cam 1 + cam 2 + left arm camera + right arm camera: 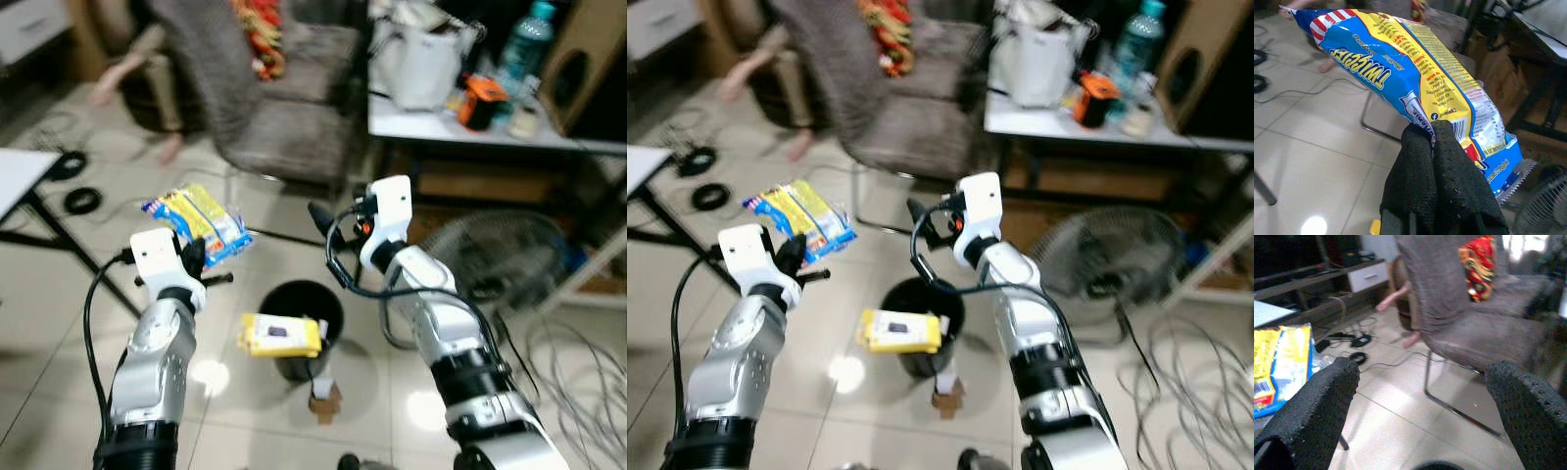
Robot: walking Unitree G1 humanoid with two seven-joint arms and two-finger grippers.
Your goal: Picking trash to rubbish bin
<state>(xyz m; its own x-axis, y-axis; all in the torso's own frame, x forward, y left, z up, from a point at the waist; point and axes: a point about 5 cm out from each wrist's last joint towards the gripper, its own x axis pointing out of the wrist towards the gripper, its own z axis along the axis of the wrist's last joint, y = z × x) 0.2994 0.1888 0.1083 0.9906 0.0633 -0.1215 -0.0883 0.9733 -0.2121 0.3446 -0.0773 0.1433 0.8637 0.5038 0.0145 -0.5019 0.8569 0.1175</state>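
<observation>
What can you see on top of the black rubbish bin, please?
A yellow box lies across the rubbish bin rim, covering part of the opening. The visible interior is dark, so its contents cannot be made out.

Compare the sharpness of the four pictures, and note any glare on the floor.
Left wrist view: the snack packet is sharp, its print readable, in the left gripper. Right wrist view: the chair is soft and blurred past the open jaws of the right gripper. Eye views: the far table is smeared; bright glare spots lie on the tiled floor beside the bin.
</observation>
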